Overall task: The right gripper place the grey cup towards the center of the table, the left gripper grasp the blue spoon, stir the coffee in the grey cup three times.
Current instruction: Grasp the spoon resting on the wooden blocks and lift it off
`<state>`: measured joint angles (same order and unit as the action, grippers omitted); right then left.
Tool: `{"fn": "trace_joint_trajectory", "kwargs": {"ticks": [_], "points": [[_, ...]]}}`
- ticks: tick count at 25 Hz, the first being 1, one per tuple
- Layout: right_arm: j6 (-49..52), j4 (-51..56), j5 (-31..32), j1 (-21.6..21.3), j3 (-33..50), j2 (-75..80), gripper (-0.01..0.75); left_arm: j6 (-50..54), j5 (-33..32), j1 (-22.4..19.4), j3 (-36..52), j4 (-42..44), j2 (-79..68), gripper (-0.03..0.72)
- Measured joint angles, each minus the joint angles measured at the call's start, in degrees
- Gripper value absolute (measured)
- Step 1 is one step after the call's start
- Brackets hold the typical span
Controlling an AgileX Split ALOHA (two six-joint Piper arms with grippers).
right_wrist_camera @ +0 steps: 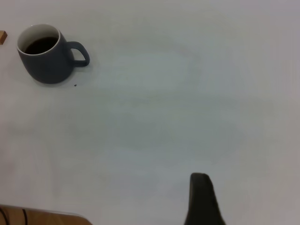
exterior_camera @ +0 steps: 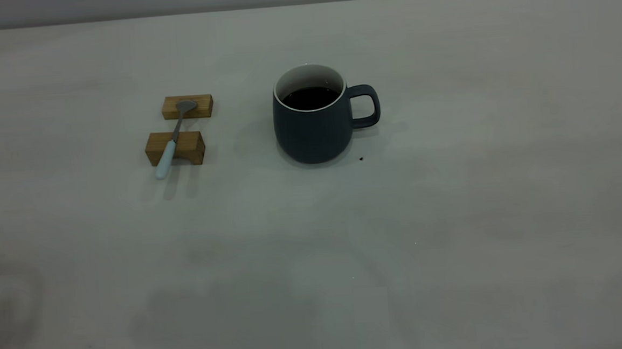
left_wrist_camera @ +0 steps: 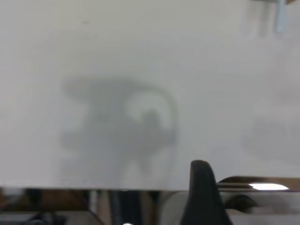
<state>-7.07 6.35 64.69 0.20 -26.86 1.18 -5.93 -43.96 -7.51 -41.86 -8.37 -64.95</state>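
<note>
Neither hand shows in the exterior view. Each wrist view catches only one dark finger of its own: the left hand (left_wrist_camera: 202,197) above bare desk near its edge, the right hand (right_wrist_camera: 202,201) well apart from the grey cup (exterior_camera: 312,118); whether either is released or clenched I cannot tell. On the desk (exterior_camera: 454,214), the cup stands upright holding coffee (exterior_camera: 310,98), handle turned away from two wooden blocks (exterior_camera: 175,147). The blue spoon (exterior_camera: 173,140) lies across both blocks, beside the cup. A dark speck (exterior_camera: 361,159) sits near the cup's base.
</note>
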Motion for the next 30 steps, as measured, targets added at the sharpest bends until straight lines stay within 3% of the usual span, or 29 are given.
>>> {"fn": "trace_joint_trajectory", "kwargs": {"ticks": [4, 11, 19, 30], "points": [[0.0, 0.0, 0.0, 0.0, 0.0, 0.0, 0.555, -0.9, 2.5, 1.2, -4.7, -2.6, -12.9, 0.586], [0.0, 0.0, 0.0, 0.0, 0.0, 0.0, 0.555, 5.3, 9.7, 10.8, -11.3, -1.8, -30.2, 0.586], [0.0, 0.0, 0.0, 0.0, 0.0, 0.0, 0.555, 14.5, 12.9, 19.2, -20.2, 2.4, -47.2, 0.586], [0.0, 0.0, 0.0, 0.0, 0.0, 0.0, 0.555, 15.9, 13.5, 22.4, -31.4, 3.2, -63.2, 0.586]]}}
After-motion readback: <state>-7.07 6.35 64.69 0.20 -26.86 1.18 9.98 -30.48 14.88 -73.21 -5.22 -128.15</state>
